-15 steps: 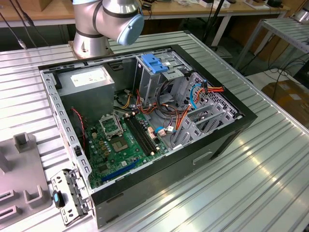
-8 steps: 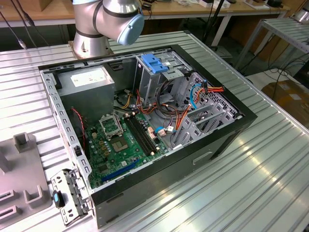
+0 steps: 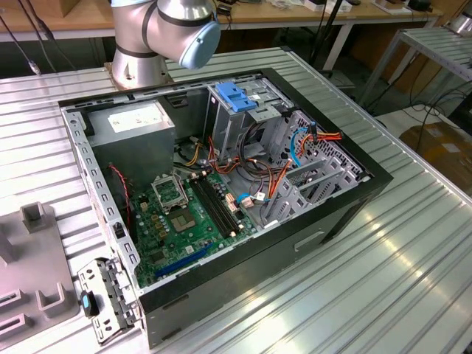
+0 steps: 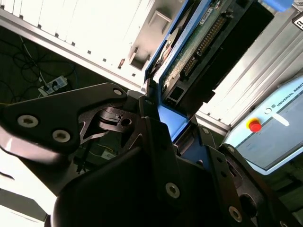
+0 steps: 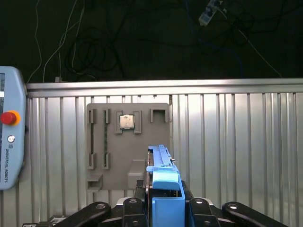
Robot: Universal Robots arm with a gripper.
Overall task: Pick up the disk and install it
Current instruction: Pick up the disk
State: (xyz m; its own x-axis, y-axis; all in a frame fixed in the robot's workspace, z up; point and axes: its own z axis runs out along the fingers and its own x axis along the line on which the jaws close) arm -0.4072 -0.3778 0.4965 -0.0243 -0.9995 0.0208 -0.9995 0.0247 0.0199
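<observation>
The disk (image 5: 160,163) is held in the gripper (image 5: 164,196). The jaws are clenched on the blue carrier frame at the disk's near end, and in both wrist views the frame is seen pinched between them. The disk is carried on edge, with its long axis running straight out from the jaws, away from the wrist. Its green circuit-board face is exposed in the second wrist view. It is judged to be clear of every surface: in the first wrist view the ribbed counter (image 5: 236,142) and a grey fixture plate (image 5: 120,158) are seen beyond it, well apart from it.

In the exterior view the open computer case (image 3: 243,302) lies on the counter. Inside it, the drive cage (image 3: 234,99) with its blue top stands toward 1 o'clock from the motherboard (image 3: 184,221). The arm (image 3: 166,29) rises at 12 o'clock of the case. The installation is judged not yet done. Which way the cage lies from the held disk cannot be told.
</observation>
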